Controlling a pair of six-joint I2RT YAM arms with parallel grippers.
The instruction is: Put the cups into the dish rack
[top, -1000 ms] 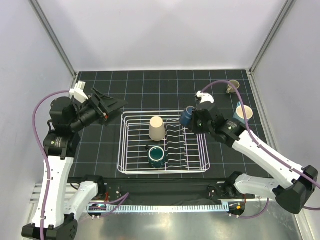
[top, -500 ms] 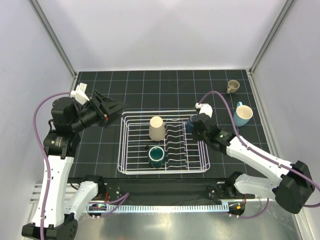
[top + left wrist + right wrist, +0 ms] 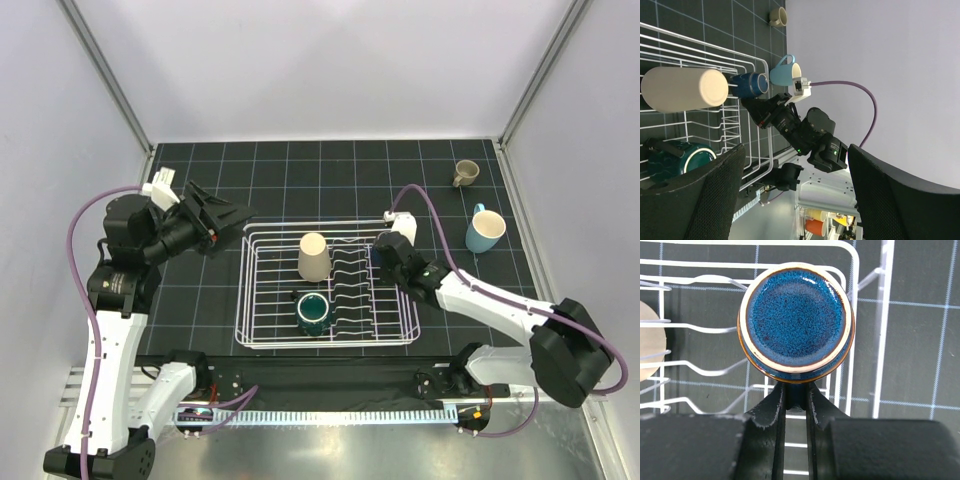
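Observation:
The white wire dish rack [image 3: 241,290] sits mid-table. A beige cup [image 3: 314,256] lies in it, and a dark teal mug [image 3: 312,312] stands in its front part. My right gripper [image 3: 796,390] is shut on the handle of a dark blue mug [image 3: 796,325], holding it bottom-first towards the camera over the rack's far right corner [image 3: 883,315]. In the top view the right gripper [image 3: 385,250] hides most of that mug. A light blue mug [image 3: 485,230] and a small tan mug [image 3: 465,172] stand on the mat to the right. My left gripper [image 3: 225,212] hangs open left of the rack.
The rack's wavy dividers [image 3: 350,285] run between the beige cup and my right gripper. In the left wrist view the dark blue mug [image 3: 751,84] is next to the beige cup [image 3: 682,90]. Walls close the mat [image 3: 300,170] on three sides.
My right arm has moved lower, carrying the dark blue mug down over the rack's right end. The left arm has barely moved.

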